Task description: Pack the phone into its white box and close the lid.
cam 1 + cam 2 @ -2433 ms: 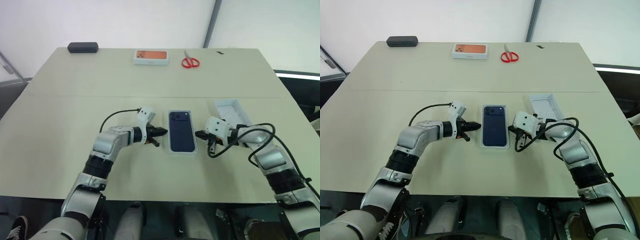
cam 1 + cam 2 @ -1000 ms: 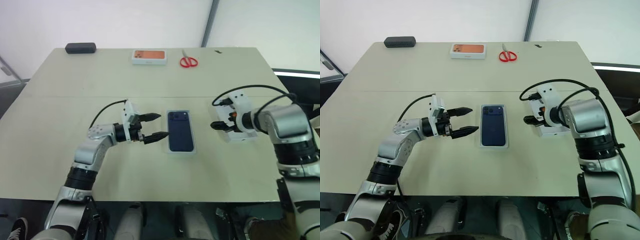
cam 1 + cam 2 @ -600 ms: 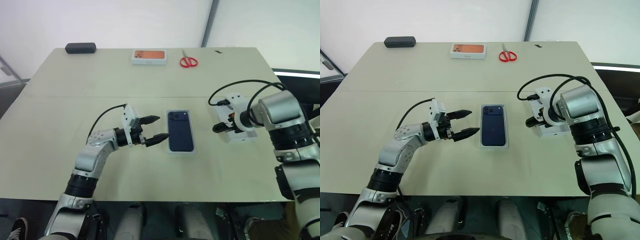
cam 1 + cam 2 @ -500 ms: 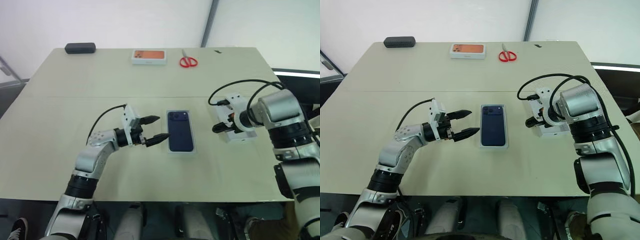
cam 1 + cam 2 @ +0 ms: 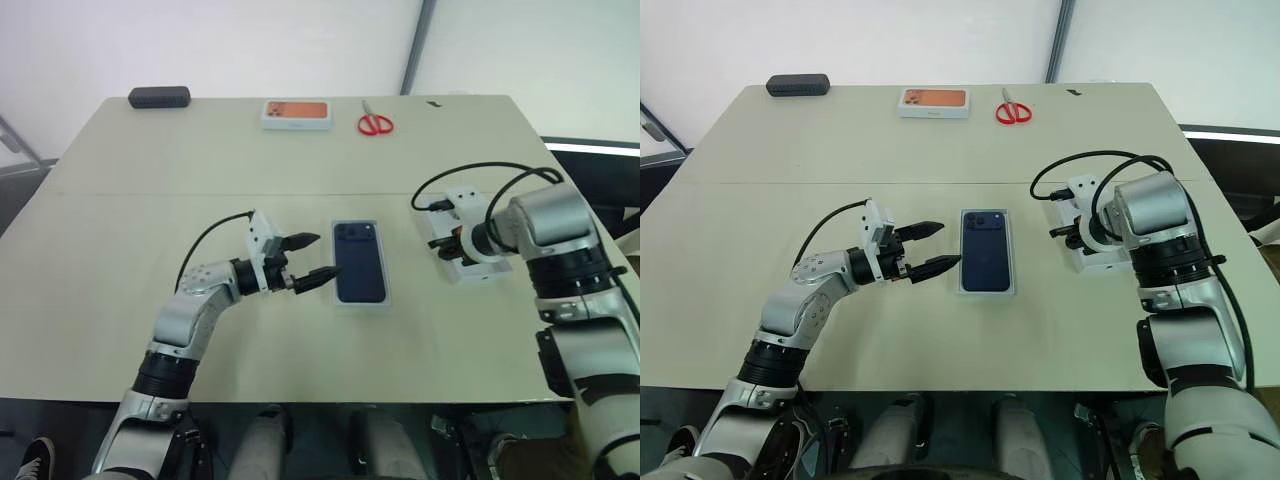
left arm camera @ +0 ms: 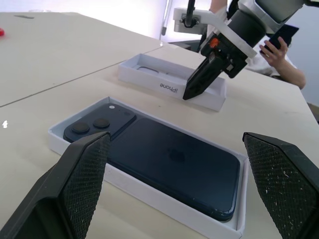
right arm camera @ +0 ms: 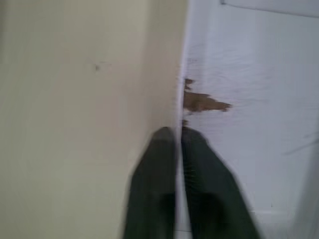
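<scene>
- left gripper [image 5: 308, 256] wide apart, empty, hovering just beside the left long side of the box [image 5: 360, 300], pointing level toward it; nothing held.
- phone [image 5: 359, 262] already lying back-up inside the box near the middle of the worktop [image 5: 150, 200], camera bump toward the far end; seated flat as far as the left wrist view shows, box rim visible all round it.
- packing step looks done; box not yet covered.
- lid [image 5: 1102, 262] lying inside-up on the worktop, well apart to the right of the box, white inner face showing.
- right gripper [image 7: 177, 144] pinched together on the lid's near-left wall, one finger [image 7: 158, 149] outside and the other inside the rim; left wrist view shows the black tips angled down onto that wall.
- probably the start of the lid pickup: grip just made, lid not yet lifted off the worktop as far as can be told.
- left to do, by judgement: lift the lid, turn it open side down, carry it over the box, line up the edges, press it shut.
- risk: thin one-wall pinch may let the lid swing or slip during the flip.
</scene>
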{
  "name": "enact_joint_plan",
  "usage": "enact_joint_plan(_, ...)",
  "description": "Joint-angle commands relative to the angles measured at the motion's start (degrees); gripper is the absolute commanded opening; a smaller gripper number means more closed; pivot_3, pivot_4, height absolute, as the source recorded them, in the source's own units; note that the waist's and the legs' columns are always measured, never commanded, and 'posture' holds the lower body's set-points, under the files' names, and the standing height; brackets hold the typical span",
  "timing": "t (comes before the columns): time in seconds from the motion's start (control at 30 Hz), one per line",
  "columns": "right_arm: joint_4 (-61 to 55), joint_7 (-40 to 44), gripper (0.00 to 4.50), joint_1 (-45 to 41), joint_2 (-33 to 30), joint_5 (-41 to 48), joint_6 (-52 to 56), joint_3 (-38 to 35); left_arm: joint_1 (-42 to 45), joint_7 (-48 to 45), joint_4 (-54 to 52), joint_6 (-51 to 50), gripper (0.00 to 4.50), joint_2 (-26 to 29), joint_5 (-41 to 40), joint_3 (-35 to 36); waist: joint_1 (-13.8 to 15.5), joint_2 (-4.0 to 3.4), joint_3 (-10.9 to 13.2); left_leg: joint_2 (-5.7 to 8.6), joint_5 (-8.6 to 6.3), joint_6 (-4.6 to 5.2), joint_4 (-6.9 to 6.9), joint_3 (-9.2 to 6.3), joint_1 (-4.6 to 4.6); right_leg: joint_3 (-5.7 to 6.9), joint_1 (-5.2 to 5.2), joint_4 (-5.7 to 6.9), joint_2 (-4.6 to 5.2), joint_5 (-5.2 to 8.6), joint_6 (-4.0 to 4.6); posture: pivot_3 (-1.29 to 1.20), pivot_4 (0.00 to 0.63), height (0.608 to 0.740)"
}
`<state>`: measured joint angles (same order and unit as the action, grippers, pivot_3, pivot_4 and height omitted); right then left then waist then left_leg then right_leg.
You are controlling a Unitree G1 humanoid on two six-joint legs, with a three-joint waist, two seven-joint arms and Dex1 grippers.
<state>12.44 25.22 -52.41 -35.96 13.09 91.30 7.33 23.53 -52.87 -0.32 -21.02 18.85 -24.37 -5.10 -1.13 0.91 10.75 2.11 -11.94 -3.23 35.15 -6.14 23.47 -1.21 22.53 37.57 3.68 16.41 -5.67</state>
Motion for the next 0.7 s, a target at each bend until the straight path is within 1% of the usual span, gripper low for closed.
enact_joint_plan(0.03,-0.9,-1.6,0.02,1.0,1.2,-0.2,0.4,-1.8,0.2,0.0,-2.3,-0.3,4.50,0.3,-0.9,0.5,0.0,0.00,0.0,0.00,0.00,0.00,0.00,0.00,-0.01,0.00,-0.02,0.00,0.00,0.00,0.00,0.00,0.150,0.740)
enact_joint_plan(0.1,-1.2,-2.2,0.02,1.0,1.8,-0.1,0.6,-2.8,0.4,0.0,-2.2,-0.4,4.50,0.6,-0.9,0.7,-0.1,0.00,0.0,0.00,0.00,0.00,0.00,0.00,-0.02,-0.01,-0.01,0.00,-0.01,0.00,0.00,0.00,0.150,0.740)
enact_joint_plan(0.17,-1.8,-2.6,0.02,0.8,3.3,0.3,-0.6,-6.1,0.7,-0.1,-1.9,-0.6,4.50,1.1,-1.2,1.2,-0.1,0.00,0.0,-0.01,0.00,0.00,0.00,0.00,-0.02,-0.01,-0.01,0.00,-0.02,0.00,0.00,0.00,0.150,0.740)
enact_joint_plan(0.27,-5.1,0.7,0.02,0.9,5.7,4.3,-4.4,-11.4,1.2,-0.2,-1.3,-0.8,4.50,1.9,-1.4,2.0,-0.2,-0.02,0.0,-0.01,0.00,0.00,-0.01,0.03,-0.01,-0.03,0.03,0.02,-0.03,0.00,0.00,0.00,0.150,0.740)
enact_joint_plan(0.33,-8.5,3.2,0.02,1.5,8.6,8.2,-6.2,-15.8,1.5,-0.2,-1.1,-1.2,4.50,2.4,-1.7,2.7,-0.3,-0.05,0.0,-0.02,0.00,0.01,-0.03,0.05,-0.01,-0.05,0.08,0.06,-0.03,0.00,0.00,0.00,0.150,0.740)
enact_joint_plan(0.37,-10.8,4.2,0.02,2.0,8.7,9.2,-7.7,-15.7,1.5,-0.3,-1.0,-1.4,4.50,2.7,-1.9,3.0,-0.2,-0.05,0.0,-0.02,0.00,0.01,-0.04,0.04,0.01,-0.04,0.11,0.10,-0.03,0.00,0.00,0.00,0.150,0.740)
enact_joint_plan(0.47,-15.7,4.9,0.02,3.6,12.0,12.1,-14.3,-19.5,1.6,-0.4,-0.9,-1.8,4.50,3.5,-2.4,3.8,0.0,-0.07,0.0,-0.03,0.00,0.01,-0.04,0.04,0.02,-0.03,0.15,0.19,-0.04,0.00,0.00,0.00,0.150,0.740)
enact_joint_plan(0.6,-18.5,5.5,0.02,5.0,14.3,16.4,-13.7,-22.8,1.8,-0.2,-1.2,-2.8,4.50,4.3,-3.2,4.9,0.2,-0.06,0.0,-0.02,0.00,0.01,-0.01,0.02,0.02,-0.03,0.13,0.21,0.00,0.00,0.00,0.00,0.150,0.740)
enact_joint_plan(0.67,-18.9,4.1,0.02,5.0,17.7,19.2,-11.9,-26.9,2.1,0.3,-1.7,-3.8,4.50,4.5,-4.2,6.0,0.1,-0.07,0.0,-0.02,0.00,0.01,-0.01,0.01,0.02,-0.03,0.13,0.21,0.01,0.00,0.00,0.00,0.150,0.740)
enact_joint_plan(0.7,-18.2,3.5,0.02,4.0,21.0,21.9,-8.4,-31.7,2.3,0.7,-2.1,-4.0,4.50,4.6,-4.7,6.7,0.1,-0.07,0.0,-0.02,0.00,0.01,-0.02,0.00,0.02,-0.04,0.14,0.22,0.01,0.00,0.00,0.00,0.150,0.740)
